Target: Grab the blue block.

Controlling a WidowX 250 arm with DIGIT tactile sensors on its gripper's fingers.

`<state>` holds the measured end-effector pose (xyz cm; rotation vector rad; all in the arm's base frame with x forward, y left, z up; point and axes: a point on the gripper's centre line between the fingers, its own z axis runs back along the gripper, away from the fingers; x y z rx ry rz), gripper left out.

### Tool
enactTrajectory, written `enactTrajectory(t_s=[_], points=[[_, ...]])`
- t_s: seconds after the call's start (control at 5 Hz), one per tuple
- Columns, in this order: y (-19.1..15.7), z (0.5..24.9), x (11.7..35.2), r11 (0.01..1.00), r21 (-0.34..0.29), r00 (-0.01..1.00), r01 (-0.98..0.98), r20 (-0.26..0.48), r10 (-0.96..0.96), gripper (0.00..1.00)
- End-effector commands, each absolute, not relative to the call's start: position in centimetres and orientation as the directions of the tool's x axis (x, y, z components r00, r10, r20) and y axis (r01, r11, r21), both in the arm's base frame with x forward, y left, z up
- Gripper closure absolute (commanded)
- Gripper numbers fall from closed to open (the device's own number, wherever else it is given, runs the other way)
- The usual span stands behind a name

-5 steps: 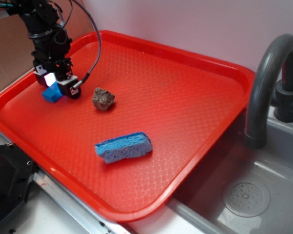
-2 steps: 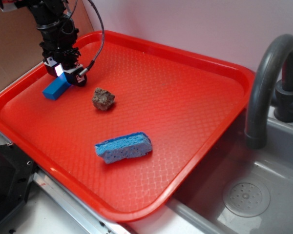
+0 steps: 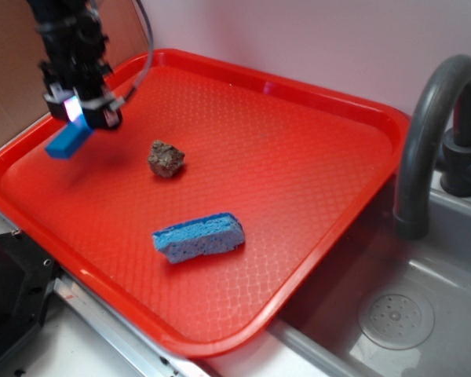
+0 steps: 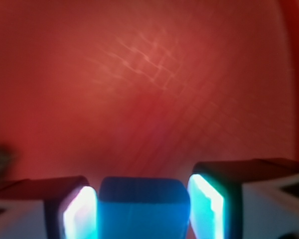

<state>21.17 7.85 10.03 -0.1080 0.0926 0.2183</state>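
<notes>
Lifted off the tray (image 3: 314, 102) (sponge (image 3: 198, 237), rock (image 3: 166, 158) remain), the blue block (image 3: 66, 140) sits clamped in the gripper (image 3: 82, 115).

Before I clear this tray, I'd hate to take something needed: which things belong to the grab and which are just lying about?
In the job: blue block, gripper shut on it.
Lying about: sponge, rock, tray, faucet.

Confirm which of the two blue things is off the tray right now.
The blue block: the small smooth bar clamped in the gripper, lifted over the tray's left corner. The larger porous blue sponge lies flat near the front edge.
</notes>
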Motion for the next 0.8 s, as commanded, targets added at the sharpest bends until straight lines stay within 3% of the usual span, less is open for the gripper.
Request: enactTrajectory(t_s=[0.0,0.2,0.4,0.6], points=[[2.3,21.2,21.4,0.969,-0.203,0.986,-0.142,0.055,0.156,1.0],[-1.3,24.2,20.8,0.976,-0.217,0.99,-0.028,0.128,0.056,1.0],[-4.4,25.2,19.9,0.966,-0.251,0.985,0.069,0.169,-0.026,1.0],[-4.1,24.5,20.0,0.96,-0.258,0.985,0.109,0.16,-0.069,1.0]])
